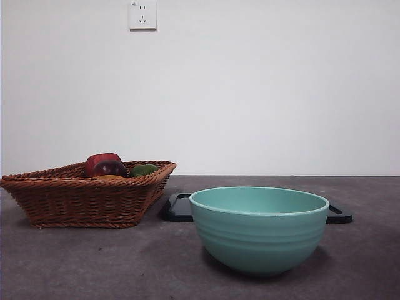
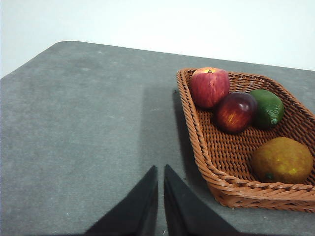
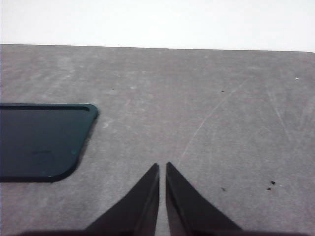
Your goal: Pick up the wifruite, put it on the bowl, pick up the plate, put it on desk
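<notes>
The wifruite (image 2: pixel 282 160), golden-brown and dull-skinned, lies in a corner of a wicker basket (image 2: pixel 193 121) in the left wrist view. My left gripper (image 2: pixel 161 169) hangs above the bare desk (image 2: pixel 83 137) beside the basket, shut and holding nothing. The teal bowl (image 1: pixel 259 228) stands upright at the front of the desk (image 1: pixel 94 265), with nothing showing above its rim. A flat black plate (image 1: pixel 178 208) lies behind it. My right gripper (image 3: pixel 163 166) is shut and holds nothing, above the desk beside the plate (image 3: pixel 42 142). Neither arm shows in the front view.
The basket (image 1: pixel 81 203) sits left of the bowl. It also holds a red apple (image 2: pixel 209 87), a dark red round fruit (image 2: pixel 234 111) and a green fruit (image 2: pixel 268 108). A wall socket (image 1: pixel 142 15) is on the white wall behind.
</notes>
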`<state>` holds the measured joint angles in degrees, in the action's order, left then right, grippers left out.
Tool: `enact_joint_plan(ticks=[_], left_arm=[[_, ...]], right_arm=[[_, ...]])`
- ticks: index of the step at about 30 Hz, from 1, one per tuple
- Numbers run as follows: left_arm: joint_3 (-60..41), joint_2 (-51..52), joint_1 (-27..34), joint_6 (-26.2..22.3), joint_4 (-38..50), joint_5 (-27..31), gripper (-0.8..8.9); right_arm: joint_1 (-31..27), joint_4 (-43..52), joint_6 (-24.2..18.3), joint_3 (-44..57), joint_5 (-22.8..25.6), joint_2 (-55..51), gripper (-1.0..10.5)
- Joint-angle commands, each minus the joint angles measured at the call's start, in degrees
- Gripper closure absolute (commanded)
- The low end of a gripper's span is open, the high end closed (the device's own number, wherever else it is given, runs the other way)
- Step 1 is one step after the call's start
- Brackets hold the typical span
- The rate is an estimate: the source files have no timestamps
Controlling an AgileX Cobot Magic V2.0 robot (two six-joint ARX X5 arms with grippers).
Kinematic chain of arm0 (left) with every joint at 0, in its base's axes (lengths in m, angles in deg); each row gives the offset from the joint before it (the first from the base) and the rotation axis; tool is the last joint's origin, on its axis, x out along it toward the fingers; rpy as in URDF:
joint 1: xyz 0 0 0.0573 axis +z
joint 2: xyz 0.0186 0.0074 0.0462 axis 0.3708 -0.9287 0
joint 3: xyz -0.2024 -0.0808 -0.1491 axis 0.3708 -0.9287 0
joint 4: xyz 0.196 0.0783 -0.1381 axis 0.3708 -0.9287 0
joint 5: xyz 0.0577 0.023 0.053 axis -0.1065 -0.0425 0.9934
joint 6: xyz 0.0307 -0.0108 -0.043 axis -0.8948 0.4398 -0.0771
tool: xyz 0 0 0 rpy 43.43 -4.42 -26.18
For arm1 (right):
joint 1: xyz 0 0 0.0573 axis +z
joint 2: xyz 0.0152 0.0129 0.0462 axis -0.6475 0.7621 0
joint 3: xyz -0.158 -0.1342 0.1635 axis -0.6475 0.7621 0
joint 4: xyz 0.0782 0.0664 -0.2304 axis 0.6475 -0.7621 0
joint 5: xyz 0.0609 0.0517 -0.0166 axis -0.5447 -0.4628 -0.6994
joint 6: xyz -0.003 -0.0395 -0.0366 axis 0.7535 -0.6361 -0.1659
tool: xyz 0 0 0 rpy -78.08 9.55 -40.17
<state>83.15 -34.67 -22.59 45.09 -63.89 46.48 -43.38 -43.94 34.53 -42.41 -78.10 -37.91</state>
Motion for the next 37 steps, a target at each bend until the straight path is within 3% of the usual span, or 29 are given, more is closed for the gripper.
enact_joint_plan(ticks=[1,37], left_arm=[[-1.2,0.0,0.1,-0.2,-0.4,0.2,7.94],[-1.2,0.0,0.1,-0.2,-0.4,0.2,7.94]], right_arm=[[-0.5,-0.6,-0.3,0.3,0.0,-0.1,9.3],[-0.4,1.0,-0.2,0.3,0.0,-0.1,9.3]])
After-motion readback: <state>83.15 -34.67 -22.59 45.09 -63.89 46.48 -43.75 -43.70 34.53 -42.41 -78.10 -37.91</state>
